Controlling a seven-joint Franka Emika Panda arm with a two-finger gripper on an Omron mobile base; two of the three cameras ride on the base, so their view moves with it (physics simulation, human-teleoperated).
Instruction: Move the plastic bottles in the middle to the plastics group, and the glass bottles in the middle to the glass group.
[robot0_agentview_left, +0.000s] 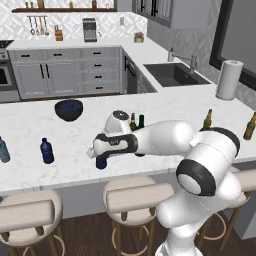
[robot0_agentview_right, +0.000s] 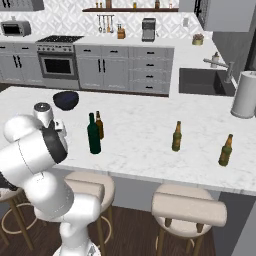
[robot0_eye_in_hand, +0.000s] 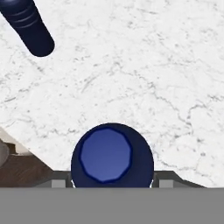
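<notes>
My gripper (robot0_agentview_left: 100, 156) is shut on a short dark blue plastic bottle (robot0_agentview_left: 101, 163) near the counter's front edge, left of the middle. From the hand view its round cap (robot0_eye_in_hand: 106, 154) sits between my fingertips (robot0_eye_in_hand: 59, 183). The plastics group stands further left: an identical dark blue bottle (robot0_agentview_left: 47, 151) (robot0_eye_in_hand: 28, 26) and a pale teal bottle (robot0_agentview_left: 3, 150). Behind my arm stand the tall dark green glass bottle (robot0_agentview_left: 141, 121) (robot0_agentview_right: 93, 134) and the slimmer brown one (robot0_agentview_left: 133, 121) (robot0_agentview_right: 99, 125). The glass group, an olive bottle (robot0_agentview_right: 176, 136) and an amber one (robot0_agentview_right: 226, 150), is at the right.
A dark blue bowl (robot0_agentview_left: 68, 109) sits at the back of the counter. A white paper-towel roll (robot0_agentview_left: 228, 80) stands by the sink (robot0_agentview_left: 175, 75). Padded stools (robot0_agentview_left: 131, 196) line the front edge of the counter.
</notes>
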